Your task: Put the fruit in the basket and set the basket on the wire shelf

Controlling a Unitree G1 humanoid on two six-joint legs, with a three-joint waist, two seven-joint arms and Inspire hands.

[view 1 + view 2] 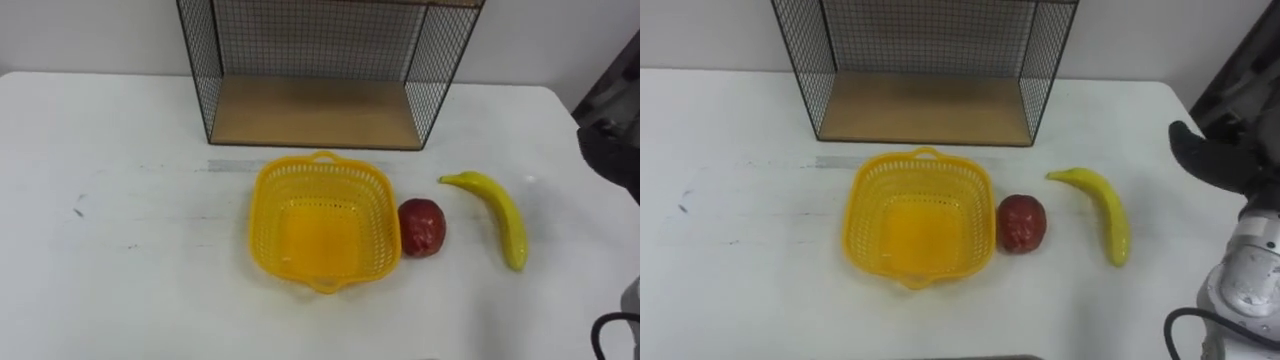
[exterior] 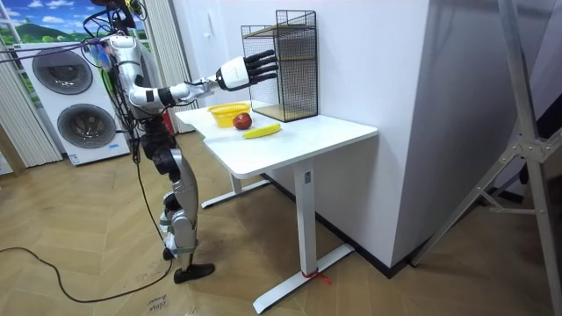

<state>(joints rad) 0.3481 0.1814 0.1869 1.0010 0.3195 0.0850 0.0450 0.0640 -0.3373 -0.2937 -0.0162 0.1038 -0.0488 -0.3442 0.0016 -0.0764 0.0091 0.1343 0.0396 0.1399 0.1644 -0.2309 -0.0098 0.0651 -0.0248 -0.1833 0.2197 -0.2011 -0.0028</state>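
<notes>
The yellow plastic basket (image 1: 264,205) is seen empty on the white table (image 1: 120,250), in front of the wire shelf (image 1: 315,112). A red apple (image 1: 421,227) is placed just beside its right wall. A banana (image 1: 503,215) is laid farther right, apart from the apple. The right hand (image 2: 248,70) is held raised over the table, fingers straight, nothing gripped.
</notes>
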